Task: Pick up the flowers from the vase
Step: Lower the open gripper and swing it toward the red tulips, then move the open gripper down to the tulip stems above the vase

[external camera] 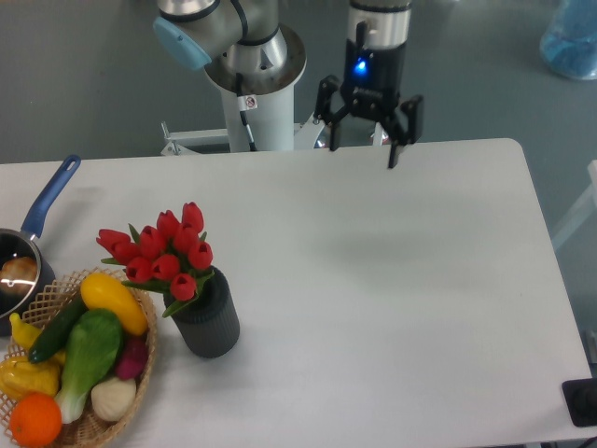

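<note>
A bunch of red tulips point(166, 250) with green leaves stands in a short dark ribbed vase point(207, 320) at the front left of the white table point(392, 280). The stems and any tie are hidden inside the vase. My gripper point(365, 147) hangs over the table's far edge, well to the right of and behind the flowers. Its jaws are spread wide and hold nothing.
A wicker basket point(131, 397) of colourful vegetables sits right beside the vase on its left. A blue-handled metal saucepan point(20, 261) stands at the left edge. The robot's white base point(259, 103) is behind the table. A dark object point(583, 401) shows at the right front edge.
</note>
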`<state>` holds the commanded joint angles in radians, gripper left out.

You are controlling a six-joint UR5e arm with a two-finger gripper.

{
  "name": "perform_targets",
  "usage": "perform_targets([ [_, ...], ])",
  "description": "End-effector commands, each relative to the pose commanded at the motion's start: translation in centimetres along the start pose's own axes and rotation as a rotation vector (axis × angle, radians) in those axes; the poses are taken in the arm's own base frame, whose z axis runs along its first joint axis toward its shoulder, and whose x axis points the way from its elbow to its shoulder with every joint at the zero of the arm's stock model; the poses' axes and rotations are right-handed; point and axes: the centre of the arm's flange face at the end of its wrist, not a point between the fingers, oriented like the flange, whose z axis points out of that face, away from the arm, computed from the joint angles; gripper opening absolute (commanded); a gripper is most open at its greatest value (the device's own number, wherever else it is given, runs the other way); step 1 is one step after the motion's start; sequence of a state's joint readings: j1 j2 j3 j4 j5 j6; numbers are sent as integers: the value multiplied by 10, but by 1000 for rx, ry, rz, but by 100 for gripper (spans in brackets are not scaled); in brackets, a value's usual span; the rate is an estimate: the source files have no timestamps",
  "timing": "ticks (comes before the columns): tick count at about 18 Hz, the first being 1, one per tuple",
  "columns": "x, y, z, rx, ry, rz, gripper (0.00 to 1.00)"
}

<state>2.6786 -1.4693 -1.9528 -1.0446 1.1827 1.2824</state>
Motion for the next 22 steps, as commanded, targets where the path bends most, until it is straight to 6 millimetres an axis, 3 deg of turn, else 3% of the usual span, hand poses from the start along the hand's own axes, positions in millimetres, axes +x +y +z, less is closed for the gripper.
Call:
perform_targets([
  [4,2,-18,46,113,140,0,100],
  [9,-3,-24,89,181,237,5,100],
  [15,-12,-31,89,321,272,-26,100],
  [22,-2,-44,95,530,301,14,100],
])
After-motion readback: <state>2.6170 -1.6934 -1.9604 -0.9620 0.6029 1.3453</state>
